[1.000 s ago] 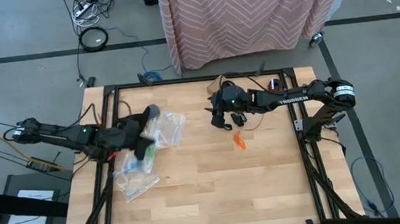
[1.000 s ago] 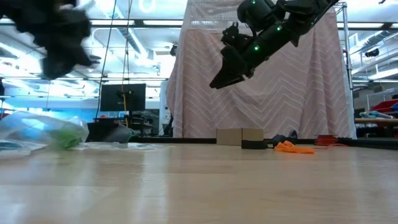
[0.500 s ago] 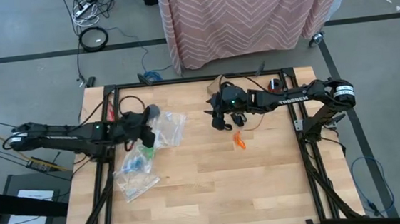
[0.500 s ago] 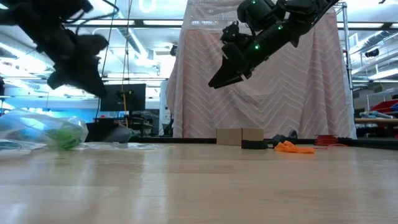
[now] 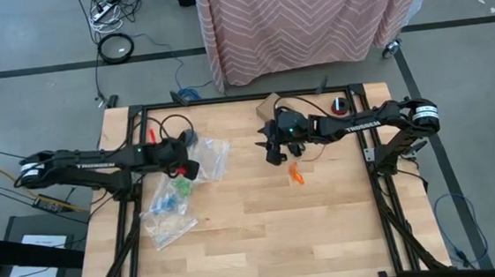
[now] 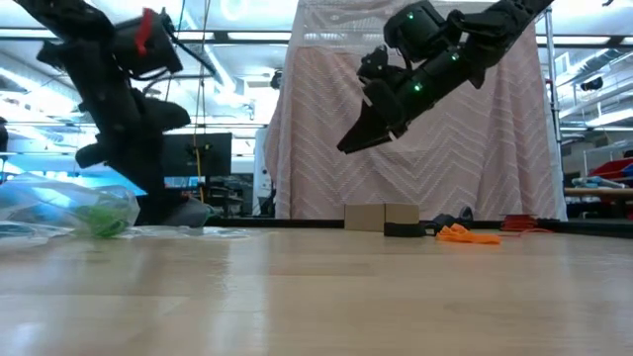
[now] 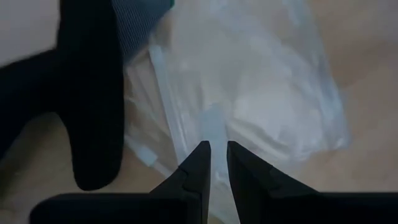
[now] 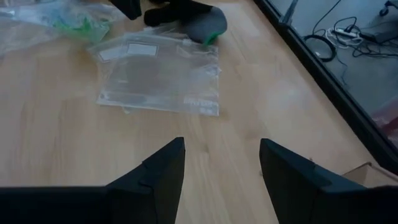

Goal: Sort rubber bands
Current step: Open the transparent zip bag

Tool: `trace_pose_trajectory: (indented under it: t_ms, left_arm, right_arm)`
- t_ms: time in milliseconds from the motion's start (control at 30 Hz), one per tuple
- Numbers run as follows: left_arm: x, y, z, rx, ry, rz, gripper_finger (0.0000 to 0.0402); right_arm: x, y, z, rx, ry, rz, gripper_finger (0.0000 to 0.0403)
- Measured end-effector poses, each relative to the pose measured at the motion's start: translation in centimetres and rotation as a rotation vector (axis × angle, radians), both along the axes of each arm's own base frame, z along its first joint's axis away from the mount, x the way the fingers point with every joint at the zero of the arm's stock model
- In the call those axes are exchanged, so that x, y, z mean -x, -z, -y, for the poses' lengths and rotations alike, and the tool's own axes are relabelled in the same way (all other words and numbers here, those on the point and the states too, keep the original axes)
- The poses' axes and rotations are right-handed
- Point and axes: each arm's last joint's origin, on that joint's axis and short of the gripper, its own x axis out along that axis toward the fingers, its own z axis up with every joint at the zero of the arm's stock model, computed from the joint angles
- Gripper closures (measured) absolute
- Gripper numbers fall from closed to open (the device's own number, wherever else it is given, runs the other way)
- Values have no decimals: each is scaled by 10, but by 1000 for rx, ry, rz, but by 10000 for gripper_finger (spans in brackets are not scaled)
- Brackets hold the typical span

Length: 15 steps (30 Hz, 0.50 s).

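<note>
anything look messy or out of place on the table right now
Somewhat. The clear bags lie in a crumpled, overlapping heap near the left gripper, and a few orange bands sit loose on the bare wood below the right gripper. Nothing looks damaged.

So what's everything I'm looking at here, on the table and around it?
Table: one, light wood with a black frame.
Plastic bags: a few, clear, table's left part; one holds green and blue bits.
Rubber bands: a small bunch, orange, right of centre.
Cardboard box: one, brown, far edge.
Curtain: one, pink zigzag pattern, behind the table.
Left gripper: dark, nearly shut, over the clear bags.
Right gripper: dark, open, raised near the table's middle.
</note>
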Motion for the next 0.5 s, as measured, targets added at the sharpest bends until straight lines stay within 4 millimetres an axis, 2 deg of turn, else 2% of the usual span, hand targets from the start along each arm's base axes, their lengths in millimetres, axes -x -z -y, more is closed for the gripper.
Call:
trace_pose_trajectory:
  t_ms: [167,500]
  left_arm:
    - [-1,7,-9,76,-11,-31,339]
    - [1,16,-25,148,-32,-71,339]
  right_arm:
    - [4,9,-1,2,0,14,207]
    - [3,7,-3,-4,-28,48,208]
